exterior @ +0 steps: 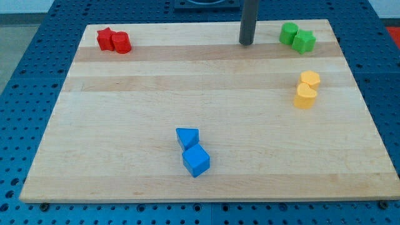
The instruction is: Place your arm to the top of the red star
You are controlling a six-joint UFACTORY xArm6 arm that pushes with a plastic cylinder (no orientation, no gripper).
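The red star (105,38) lies at the board's top left corner, touching a red cylinder (120,42) on its right. My tip (246,43) rests on the board near the top edge, right of centre. It is far to the right of the red star, at about the same height in the view, and just left of the green blocks.
A green cylinder (289,32) and a green star (304,42) sit at the top right. Two yellow blocks (309,79) (305,97) touch at the right side. A blue triangle (187,137) and a blue cube (196,160) touch at the bottom centre. The wooden board (125,125) lies on a blue pegboard table.
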